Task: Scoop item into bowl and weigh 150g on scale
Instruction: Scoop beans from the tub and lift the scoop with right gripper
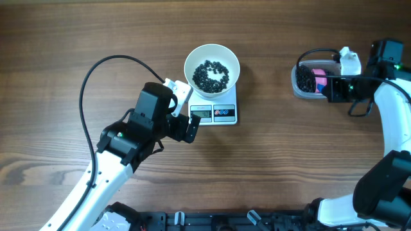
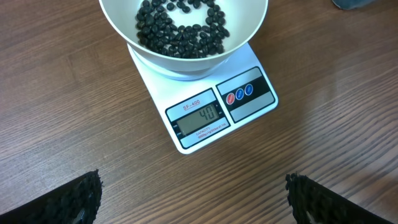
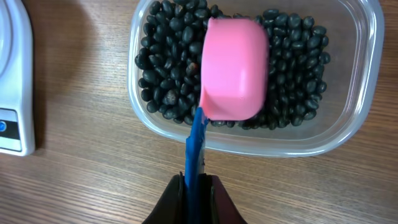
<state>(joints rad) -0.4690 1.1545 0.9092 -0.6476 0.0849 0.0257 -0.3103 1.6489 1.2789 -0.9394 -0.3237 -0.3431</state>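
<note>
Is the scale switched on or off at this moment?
On. The scale has digits on its display, reading 40, with the bowl of beans sitting on it.

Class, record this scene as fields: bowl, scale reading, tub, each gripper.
Bowl: white, standing on the scale, holding black beans
Scale display: reads 40
Clear tub: apart from the scale, full of more beans, pink scoop lying on them
Left gripper: open, empty, hovering in front of the scale
Right gripper: shut on the scoop's blue handle
</note>
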